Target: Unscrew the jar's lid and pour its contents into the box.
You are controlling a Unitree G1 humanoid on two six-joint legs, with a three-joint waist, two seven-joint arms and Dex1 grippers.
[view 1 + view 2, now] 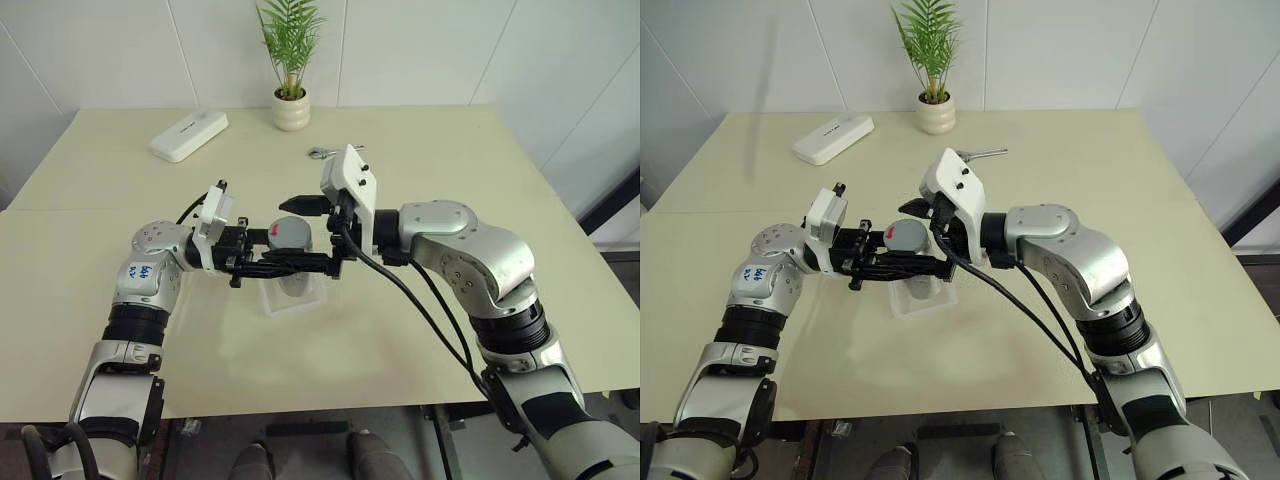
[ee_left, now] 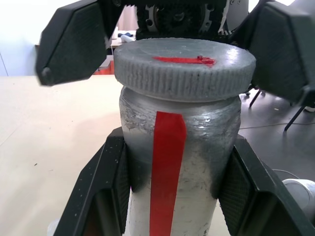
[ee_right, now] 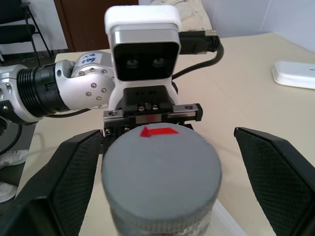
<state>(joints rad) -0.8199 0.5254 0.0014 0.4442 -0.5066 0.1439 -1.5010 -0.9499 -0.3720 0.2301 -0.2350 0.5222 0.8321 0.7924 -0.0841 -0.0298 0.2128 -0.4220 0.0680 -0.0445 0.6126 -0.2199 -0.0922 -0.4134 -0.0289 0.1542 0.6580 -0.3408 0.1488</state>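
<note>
Nearest my head camera are the two arms, so I start there and place everything against the jar [image 1: 289, 243]. My left gripper [image 2: 172, 196] is clenched on the jar's body, holding it upright above the box [image 1: 293, 293]. My right gripper [image 3: 162, 172] comes in from the opposite side with its fingers [image 3: 74, 167] spread wide, one on each side of the lid [image 2: 184, 69] and clear of it. The lid sits fully on the jar, so nothing is unscrewed yet.

To do this step well, I judge I should keep the right fingers level with the ribbed rim, centre them, then close squarely before twisting. The left grip must stay firm, or the jar will spin along with the lid. Keeping the jar upright above the box guards against spills.

Counting, largest down: one table [image 1: 450, 170], two arms, one white oblong device [image 1: 188, 135] and one potted plant [image 1: 290, 108] beyond the jar, one box, one jar, one lid. The contents are hidden inside.
</note>
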